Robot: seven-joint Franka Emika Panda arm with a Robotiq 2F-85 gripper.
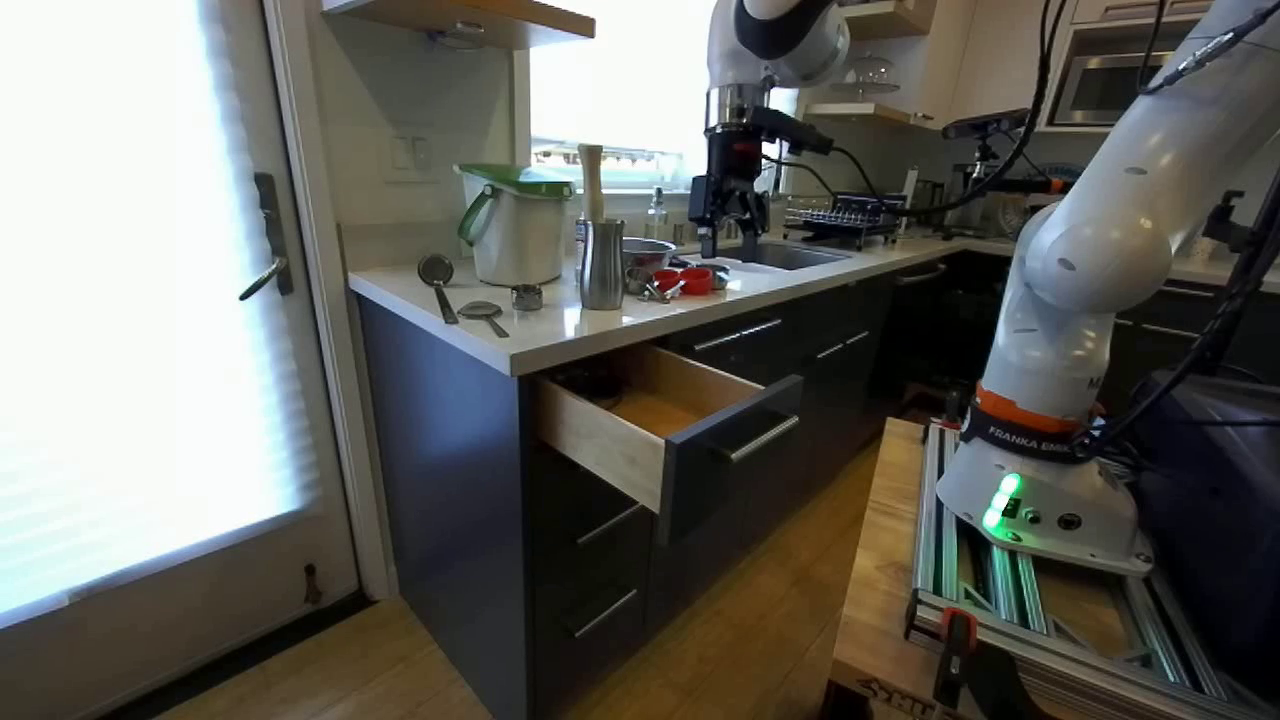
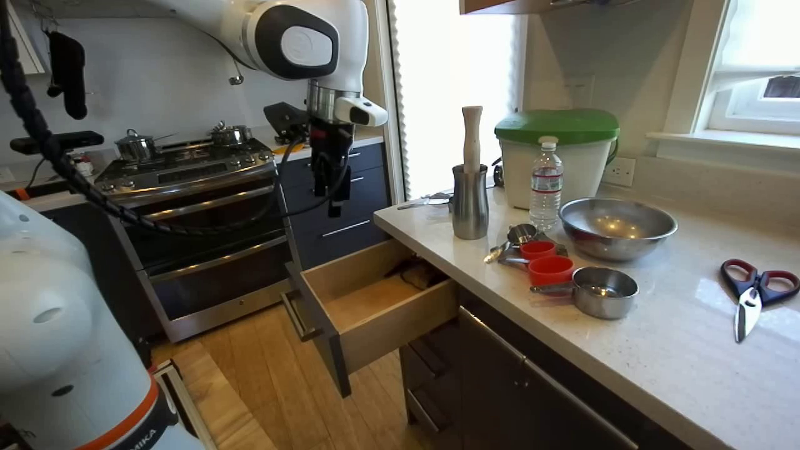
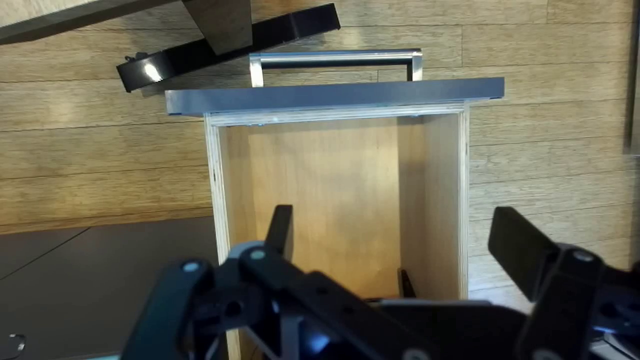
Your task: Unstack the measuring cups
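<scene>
Small silvery measuring cups lie on the white counter. In an exterior view a steel cup with a handle (image 2: 605, 292) stands nearest the edge, and a smaller steel cup (image 2: 522, 234) lies further back. Red cups (image 2: 550, 270) sit side by side between them. A small low steel cup (image 1: 527, 297) stands alone near the counter corner. I cannot tell whether any cups are nested. My gripper (image 1: 730, 240) is open and empty, in the air away from the cups. It also shows in an exterior view (image 2: 330, 200). In the wrist view my gripper (image 3: 392, 212) hangs above the open drawer; no cups show there.
The drawer (image 2: 400, 331) stands pulled out below the counter, with a dark object at its back. A steel cylinder with a wooden stick (image 2: 470, 203), a bottle (image 2: 545, 187), a steel bowl (image 2: 615, 244), a green-lidded bin (image 1: 520, 235) and scissors (image 2: 753, 294) stand or lie on the counter.
</scene>
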